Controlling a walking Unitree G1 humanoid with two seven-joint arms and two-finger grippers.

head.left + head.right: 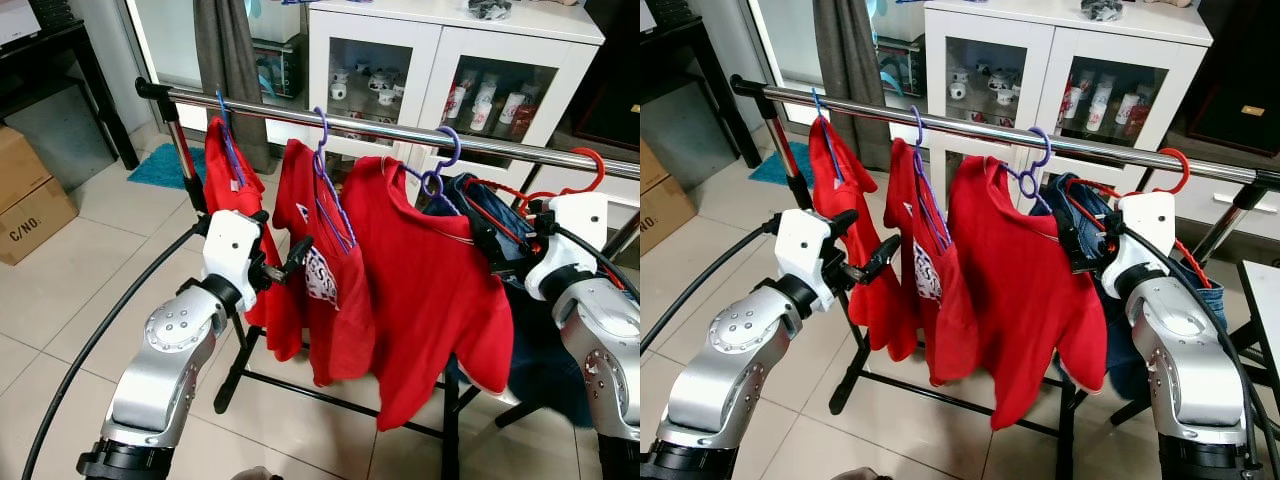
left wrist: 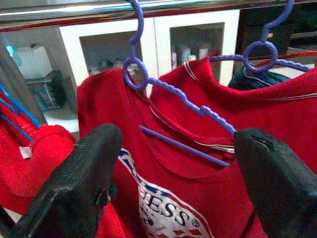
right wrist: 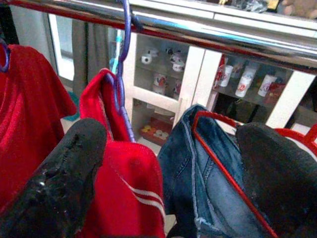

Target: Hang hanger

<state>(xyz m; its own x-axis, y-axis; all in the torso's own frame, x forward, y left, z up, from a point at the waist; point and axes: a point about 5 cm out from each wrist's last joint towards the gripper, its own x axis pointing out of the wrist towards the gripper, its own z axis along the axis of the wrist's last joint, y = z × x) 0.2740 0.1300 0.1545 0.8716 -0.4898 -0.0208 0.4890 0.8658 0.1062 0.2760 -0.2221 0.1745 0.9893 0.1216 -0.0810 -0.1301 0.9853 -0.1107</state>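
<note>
- As I stand before the clothes rack (image 1: 400, 132), my left gripper (image 1: 283, 262) is raised at the near side of its rail, fingers spread apart with nothing between them, just in front of the printed red shirt (image 1: 315, 270).
- My right gripper (image 1: 1077, 243) is up near the right end of the rail, fingers also spread wide and holding nothing, with the jeans (image 3: 208, 188) straight ahead of them.
- The jeans hang on a red hanger (image 1: 575, 175) whose hook is over the rail close to its right end.
- Just left of the jeans, a plain red shirt (image 1: 425, 290) hangs on a purple hanger (image 1: 440, 160), hooked over the rail about the middle.
- The printed red shirt hangs on another purple hanger (image 2: 163, 87), its hook over the rail left of the middle.
- Toward the left end of the rail, a third red shirt (image 1: 228, 200) hangs on a blue hanger (image 1: 228, 135).
- Past the rack stands a white cabinet (image 1: 440, 40) with glass doors, with cups (image 1: 1090, 105) and small figures on its shelves.
- A grey curtain (image 1: 230, 60) hangs left of the cabinet.
- At the far left, a cardboard box (image 1: 30, 195) sits on the tiled floor (image 1: 120, 260), beside a dark desk (image 1: 60, 70).
</note>
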